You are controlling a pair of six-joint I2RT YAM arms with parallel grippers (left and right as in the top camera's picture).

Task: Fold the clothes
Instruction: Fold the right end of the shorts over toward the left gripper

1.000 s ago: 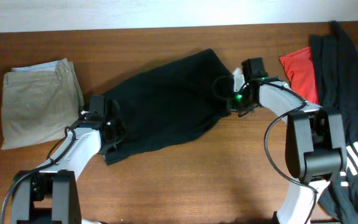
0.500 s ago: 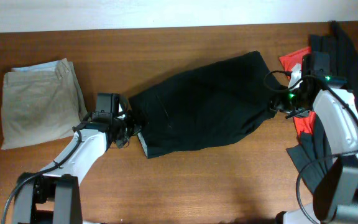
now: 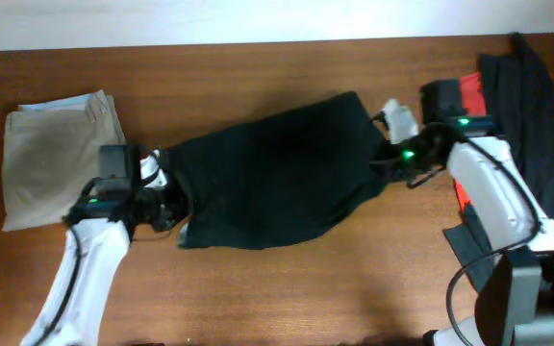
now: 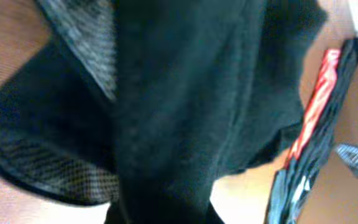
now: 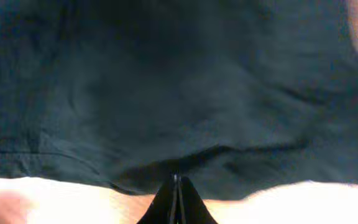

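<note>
The clothes being handled are one large black garment (image 3: 277, 178), stretched across the middle of the table between my two grippers. My left gripper (image 3: 173, 199) is shut on its left end, where pale speckled mesh lining (image 4: 82, 46) shows in the left wrist view. Black fabric (image 4: 185, 112) fills that view and hides the fingers. My right gripper (image 3: 392, 160) pinches the garment's right end. In the right wrist view my right gripper (image 5: 176, 183) has its fingertips pressed together on the hem of the dark cloth (image 5: 179, 93).
Folded beige trousers (image 3: 56, 163) lie at the far left. A red cloth (image 3: 471, 96) and a heap of black garments (image 3: 532, 125) sit at the right edge, with another dark piece (image 3: 469, 245) near the right arm's base. Bare wooden tabletop (image 3: 287, 288) runs along the front.
Both grippers and the black garment have shifted left since half a second ago, after swinging right before that. The left arm has drawn back toward the beige trousers.
</note>
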